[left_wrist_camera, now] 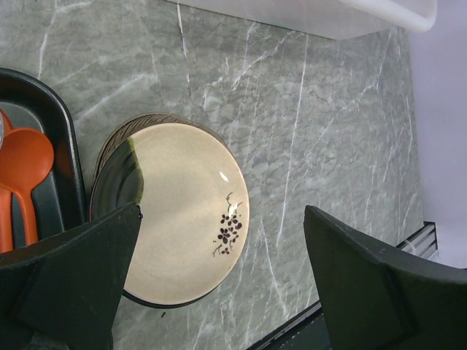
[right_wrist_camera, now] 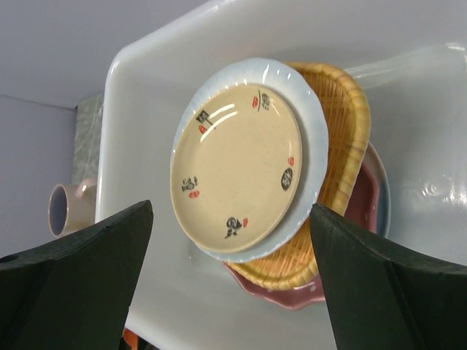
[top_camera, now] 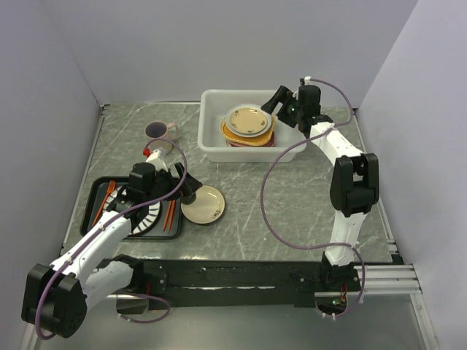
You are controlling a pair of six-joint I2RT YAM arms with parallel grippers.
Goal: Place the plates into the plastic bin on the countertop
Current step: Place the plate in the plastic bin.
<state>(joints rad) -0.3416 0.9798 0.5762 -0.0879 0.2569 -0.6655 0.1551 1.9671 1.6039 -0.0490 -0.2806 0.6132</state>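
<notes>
The white plastic bin (top_camera: 211, 131) stands at the back of the countertop (top_camera: 292, 197) and holds a stack of plates: a cream-and-blue plate (top_camera: 249, 120) (right_wrist_camera: 241, 157) on top, an orange squarish one (right_wrist_camera: 339, 124) and a dark red one (right_wrist_camera: 292, 295) under it. My right gripper (top_camera: 281, 102) (right_wrist_camera: 230, 277) hangs open and empty above this stack. A tan plate with a dark sprig (top_camera: 203, 203) (left_wrist_camera: 186, 211) lies on a dark brown-black plate (left_wrist_camera: 117, 138) on the countertop beside the tray. My left gripper (top_camera: 186, 186) (left_wrist_camera: 219, 284) is open and empty above its left edge.
A flat black tray (top_camera: 98, 197) at the left holds a white ribbed plate (top_camera: 146, 219), orange utensils (top_camera: 169, 214) (left_wrist_camera: 22, 164) and is partly hidden by my left arm. A mug (top_camera: 159, 130) stands behind the tray.
</notes>
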